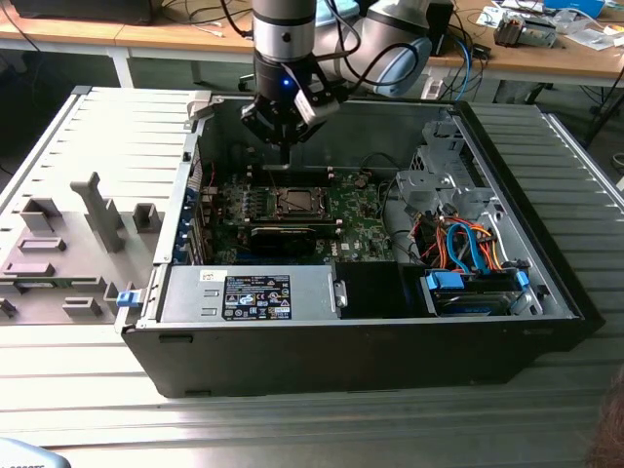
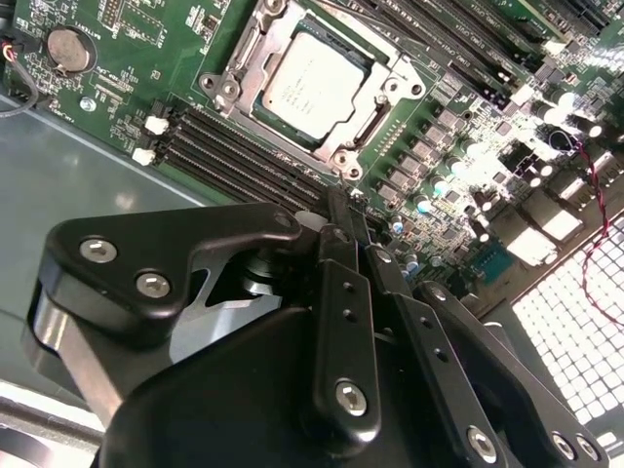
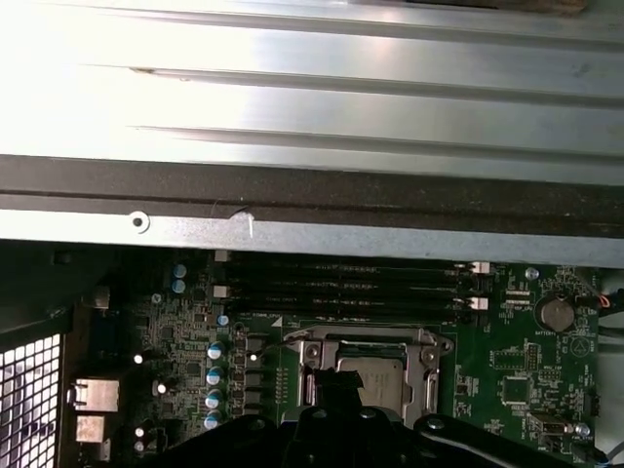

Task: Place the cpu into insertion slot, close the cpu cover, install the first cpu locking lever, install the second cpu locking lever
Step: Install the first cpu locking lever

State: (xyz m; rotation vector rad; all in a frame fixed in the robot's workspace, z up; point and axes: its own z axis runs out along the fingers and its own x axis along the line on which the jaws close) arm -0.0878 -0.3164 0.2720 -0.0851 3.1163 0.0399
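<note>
My gripper (image 2: 341, 219) hung closed and empty above the cpu (image 2: 314, 86), seated in its slot (image 2: 385, 93); I judged it light, stiff, fragile, best held by its edges.

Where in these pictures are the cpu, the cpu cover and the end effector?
cpu (image 2: 314, 90): second wrist view, middle of its silvery-grey metal top.
cpu cover (image 2: 388, 117): second wrist view, side bar of the silvery frame around the chip.
end effector (image 1: 285, 156): exterior view, tips of its dark fingers above the board.
</note>
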